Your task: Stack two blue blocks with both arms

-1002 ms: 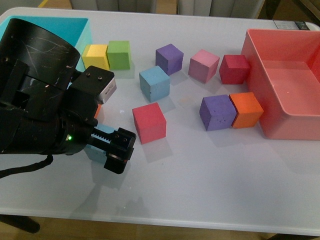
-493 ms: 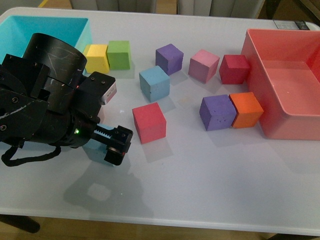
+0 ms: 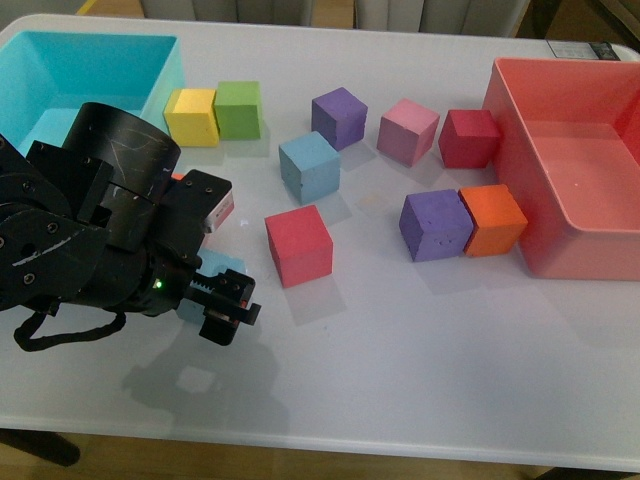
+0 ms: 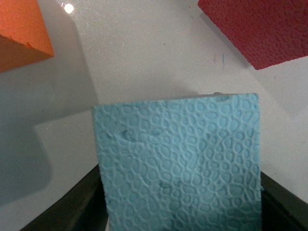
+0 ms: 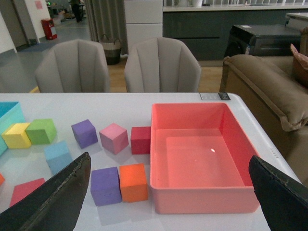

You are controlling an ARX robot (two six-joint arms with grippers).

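blue block (image 4: 178, 163) in left tool (image 3: 215, 290), red cube (image 3: 298, 244) beside — apart

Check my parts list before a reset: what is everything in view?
Table: one, white, underneath.
Bins: two; turquoise far left, coral right.
Blue cubes: two; one mid-table, one in left claw.
Purple cubes: two; far centre, beside orange.
Red cubes: two; near centre, by coral bin.
Orange cubes: two; by coral bin, beside left arm.
Yellow, green, pink cubes: one each, far row.
Left claw: black, closing on blue cube.
Right claw: black, open.
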